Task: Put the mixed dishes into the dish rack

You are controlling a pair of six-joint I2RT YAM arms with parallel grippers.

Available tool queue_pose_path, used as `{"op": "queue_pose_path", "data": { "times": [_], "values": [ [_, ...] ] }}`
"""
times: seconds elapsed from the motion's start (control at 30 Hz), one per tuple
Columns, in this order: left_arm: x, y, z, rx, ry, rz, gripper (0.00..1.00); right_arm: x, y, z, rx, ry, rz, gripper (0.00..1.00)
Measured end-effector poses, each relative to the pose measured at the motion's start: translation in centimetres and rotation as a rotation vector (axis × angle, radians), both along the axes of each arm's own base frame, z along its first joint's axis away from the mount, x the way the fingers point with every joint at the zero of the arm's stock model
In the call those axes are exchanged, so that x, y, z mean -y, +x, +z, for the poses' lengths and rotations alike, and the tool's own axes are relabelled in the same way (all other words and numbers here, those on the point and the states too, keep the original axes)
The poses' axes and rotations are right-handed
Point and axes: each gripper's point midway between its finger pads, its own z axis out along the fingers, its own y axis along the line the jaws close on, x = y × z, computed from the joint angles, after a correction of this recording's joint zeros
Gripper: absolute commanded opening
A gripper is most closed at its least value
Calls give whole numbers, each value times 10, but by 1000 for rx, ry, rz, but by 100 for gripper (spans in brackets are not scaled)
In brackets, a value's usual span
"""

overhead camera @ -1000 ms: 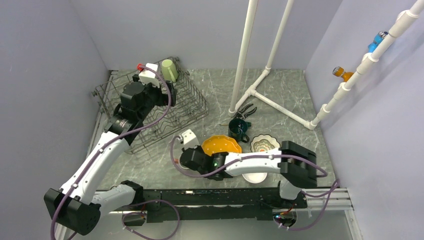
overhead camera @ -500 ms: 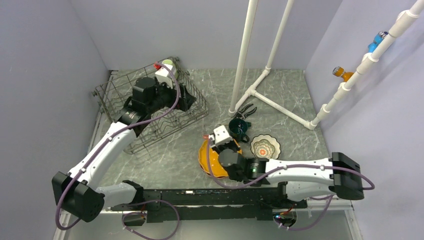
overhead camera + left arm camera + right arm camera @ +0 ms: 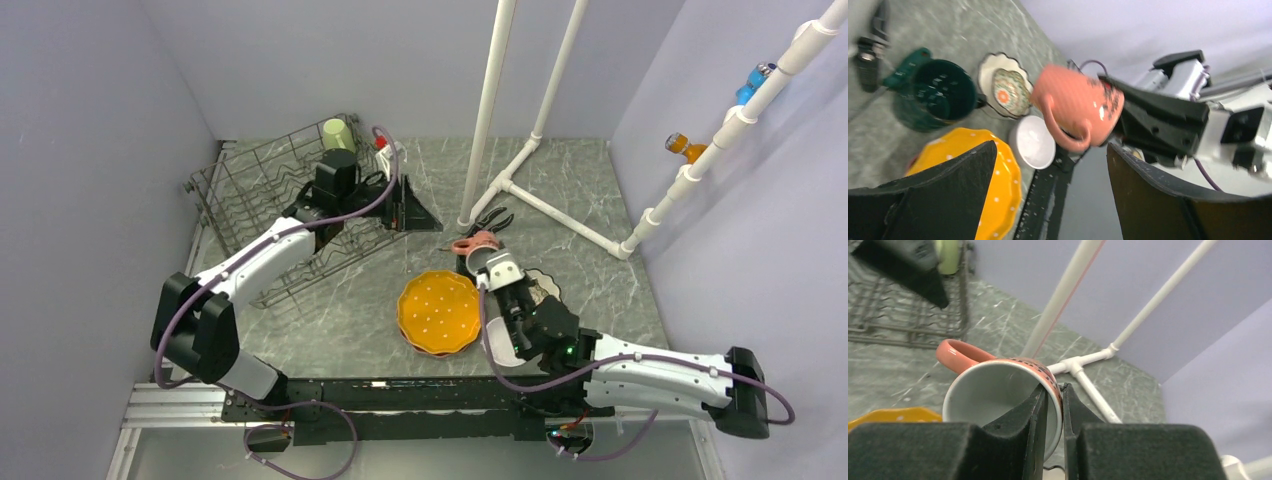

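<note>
My right gripper [image 3: 1054, 390] is shut on the rim of the small pink mug [image 3: 998, 390], one finger inside and one outside, and holds it tipped above the table [image 3: 471, 242]. My left gripper [image 3: 410, 205] is open and empty at the right edge of the dish rack [image 3: 250, 195], its jaws facing the pink mug [image 3: 1078, 107]. The pale green mug [image 3: 337, 134] sits in the rack's far corner. The orange dotted plate [image 3: 438, 312] lies flat in front. The left wrist view shows the dark teal mug [image 3: 943, 95], patterned bowl [image 3: 1010, 92] and white bowl [image 3: 1033, 141] on the table.
Black-handled pliers [image 3: 492, 219] lie beside the foot of the white pipe frame [image 3: 520, 170], just behind the pink mug. The pipe frame's uprights stand at the centre back. Pale lavender walls close in the left, back and right sides.
My right gripper has swung from left of the orange plate to the right and now holds the pink mug up. My left gripper has moved right across the rack to its right edge.
</note>
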Motion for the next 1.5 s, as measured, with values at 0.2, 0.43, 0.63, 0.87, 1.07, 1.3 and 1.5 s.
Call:
{"op": "queue_pose_path", "data": {
  "times": [0.2,0.43,0.63,0.87,1.07,1.3,1.5],
  "values": [
    [24,-36,5,-64,-33,-159,81,24,15,17,56,2,-44,0],
    [42,-55,8,-139,-59,-269,75,11,13,25,94,-23,46,0],
    [46,-59,0,-245,-93,-303,67,-4,9,34,145,-45,131,0],
    [43,-62,8,-276,-115,-327,39,-14,8,45,216,-105,172,0],
    [40,-56,7,-288,-112,-309,31,-17,10,41,244,-180,165,0],
    [40,-58,9,-291,-119,-318,37,-17,9,46,273,-196,171,0],
    [39,-62,11,-293,-123,-344,42,-21,6,47,291,-228,206,0]
  ]
}}
